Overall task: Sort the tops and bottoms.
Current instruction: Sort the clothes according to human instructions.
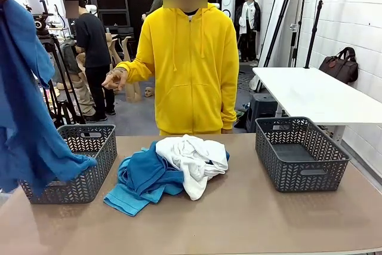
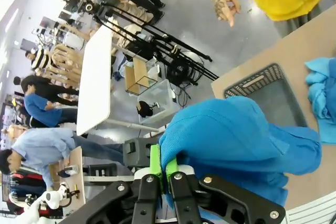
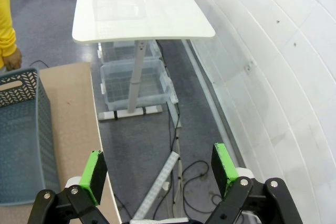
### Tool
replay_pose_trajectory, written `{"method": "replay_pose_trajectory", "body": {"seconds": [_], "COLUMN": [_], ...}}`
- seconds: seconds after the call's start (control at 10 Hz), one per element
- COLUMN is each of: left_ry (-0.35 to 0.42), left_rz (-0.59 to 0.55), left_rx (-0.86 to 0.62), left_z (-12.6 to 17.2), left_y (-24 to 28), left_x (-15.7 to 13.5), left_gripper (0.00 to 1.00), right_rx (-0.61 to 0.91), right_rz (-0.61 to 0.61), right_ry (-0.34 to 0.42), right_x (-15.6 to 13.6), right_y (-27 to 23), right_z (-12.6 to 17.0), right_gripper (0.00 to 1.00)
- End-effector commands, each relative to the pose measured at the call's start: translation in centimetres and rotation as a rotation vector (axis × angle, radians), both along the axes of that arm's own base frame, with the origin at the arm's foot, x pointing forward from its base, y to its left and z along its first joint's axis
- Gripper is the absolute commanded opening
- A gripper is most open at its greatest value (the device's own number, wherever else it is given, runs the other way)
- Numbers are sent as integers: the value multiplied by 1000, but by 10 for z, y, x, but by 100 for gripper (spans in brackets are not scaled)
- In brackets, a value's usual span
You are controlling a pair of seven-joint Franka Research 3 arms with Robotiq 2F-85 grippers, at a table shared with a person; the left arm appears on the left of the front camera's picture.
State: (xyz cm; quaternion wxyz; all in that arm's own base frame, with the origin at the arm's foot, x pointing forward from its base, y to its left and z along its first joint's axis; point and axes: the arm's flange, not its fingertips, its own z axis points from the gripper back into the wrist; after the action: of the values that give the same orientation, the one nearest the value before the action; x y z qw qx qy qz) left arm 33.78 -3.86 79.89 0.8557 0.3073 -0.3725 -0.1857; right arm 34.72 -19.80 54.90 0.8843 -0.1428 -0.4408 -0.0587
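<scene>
A royal blue garment (image 1: 27,123) hangs at the far left of the front view, draping over the left grey mesh basket (image 1: 89,159). In the left wrist view my left gripper (image 2: 163,169) is shut on this blue garment (image 2: 236,140), with the same basket (image 2: 268,90) below. A white garment (image 1: 194,156) and a turquoise one (image 1: 140,183) lie heaped at the table's middle, in front of a person in a yellow hoodie (image 1: 191,70). My right gripper (image 3: 160,169) stands open beyond the table's side edge, above the floor, holding nothing.
A second grey basket (image 1: 301,153), with nothing in it, stands at the right; its corner (image 3: 21,140) appears in the right wrist view. The person's hand (image 1: 114,79) is raised at the far side. A white table (image 1: 316,94) stands behind on the right.
</scene>
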Motion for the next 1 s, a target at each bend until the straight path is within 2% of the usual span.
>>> {"method": "replay_pose_trajectory", "body": {"seconds": [0.0,0.2,0.3,0.6,0.7,0.9], "left_ry": [21,99,112,252,317,342], "left_rz": [25,13,25,-62,-54,10], "left_rx": [-55,-111,-115,-198,-230,-295], "left_z": [0,-31,-50,-125,-150,-178], "left_y": [17,26,30,1,-9,-6], "left_x": [39,72,83,102,100,84], "left_gripper": [0,0,0,0,0,0], "right_rx": [-3,-3,-3,-3,-3,-3], "right_rz": [4,4,4,4,4,4], "right_ry": [11,11,11,11,11,11], "right_x": [-1,-1,-1,-1,-1,-1], "right_y": [1,1,1,1,1,1], "right_z": [-1,-1,-1,-1,-1,-1], "right_gripper": [100,100,100,100,100,100]}}
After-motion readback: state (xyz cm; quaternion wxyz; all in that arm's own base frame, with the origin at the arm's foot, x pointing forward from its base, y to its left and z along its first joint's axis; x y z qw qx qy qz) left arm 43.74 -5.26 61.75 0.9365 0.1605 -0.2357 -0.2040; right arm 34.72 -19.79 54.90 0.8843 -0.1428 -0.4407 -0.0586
